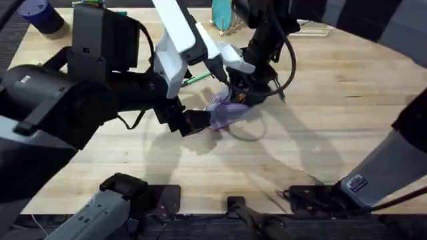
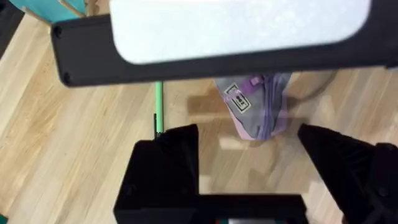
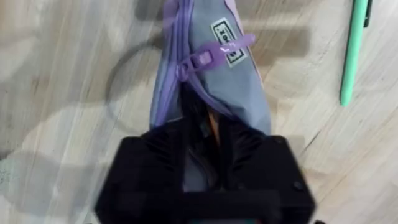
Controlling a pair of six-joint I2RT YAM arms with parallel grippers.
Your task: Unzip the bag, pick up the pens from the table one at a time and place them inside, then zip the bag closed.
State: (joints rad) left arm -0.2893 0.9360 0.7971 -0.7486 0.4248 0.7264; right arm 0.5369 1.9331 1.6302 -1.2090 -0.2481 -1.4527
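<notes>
My right gripper [image 3: 202, 146] is opening at the end of the soft, floppy lavender fabric pouch [image 3: 208, 74]; my left gripper [image 2: 249, 152] is hanging open nearby.

Left gripper [image 2: 249, 155] open above the bag [image 2: 258, 112] on the table [image 2: 68, 149].

Two black fingers [image 2: 168, 162] stand wide apart, with the lavender bag's end lying on the pale planks between and just beyond them; a small white label shows on the fabric. A green pen [image 2: 158, 106] lies just beside the bag, its darker tip near one finger. A white and black arm [image 2: 236, 31] crosses over the far part of the bag, hiding the rest.
</notes>
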